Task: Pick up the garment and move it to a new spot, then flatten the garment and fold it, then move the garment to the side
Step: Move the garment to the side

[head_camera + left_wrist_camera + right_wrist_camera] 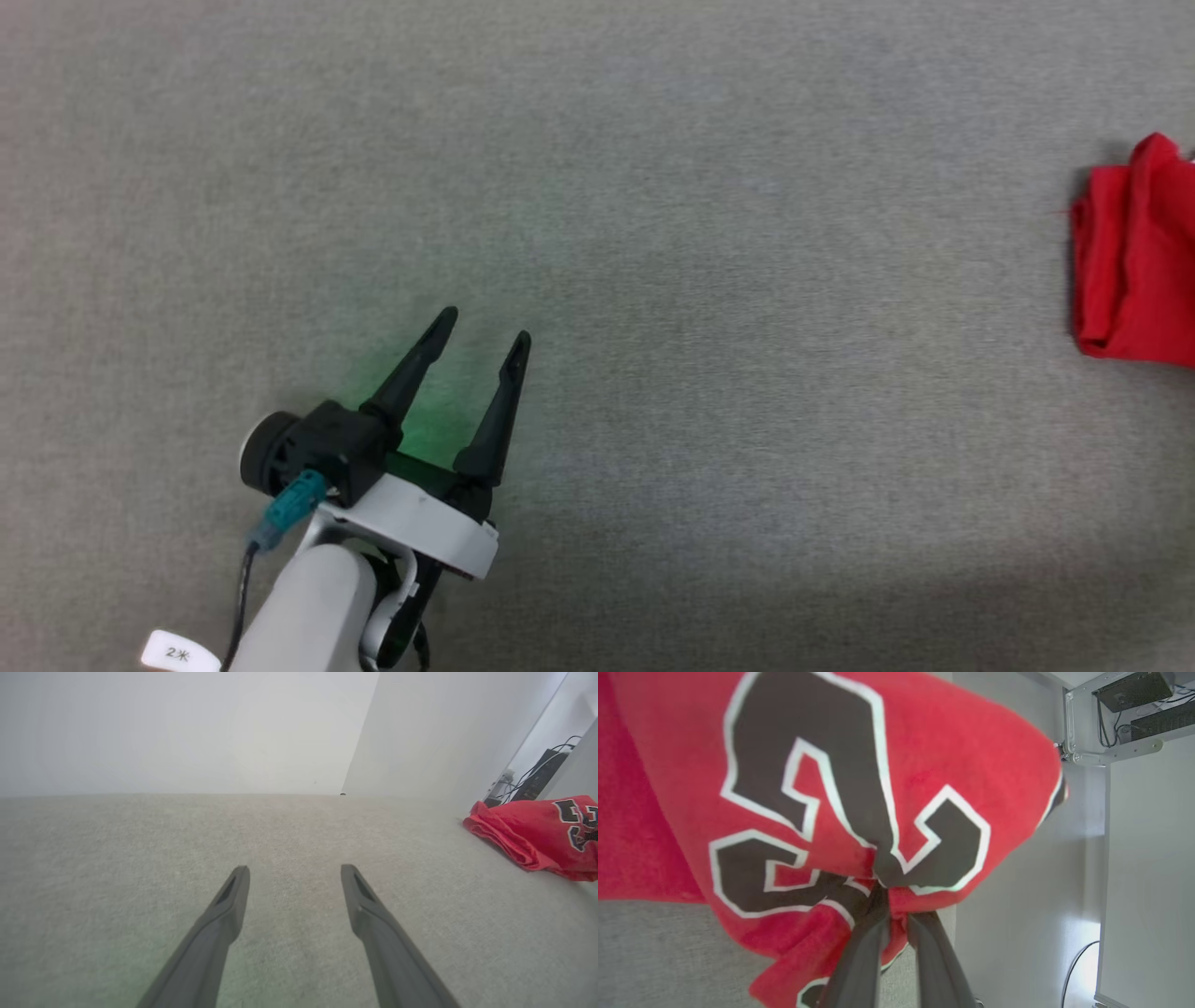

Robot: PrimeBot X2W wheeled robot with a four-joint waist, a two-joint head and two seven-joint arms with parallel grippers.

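Two stories: right wrist view has the right gripper (899,919) clamped on the red jersey (948,756) at its number; head view shows the left gripper (485,325) spread wide above grey carpet (700,233).

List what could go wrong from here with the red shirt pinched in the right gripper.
1. The right gripper is shut on just a small bunch of the garment at its printed number; the cloth may slip out while it is moved.
2. The rest sits in loose layers, so dragging it could undo the fold.
3. The left gripper stands open over the grey surface, far from the garment, so nothing would catch a slip.
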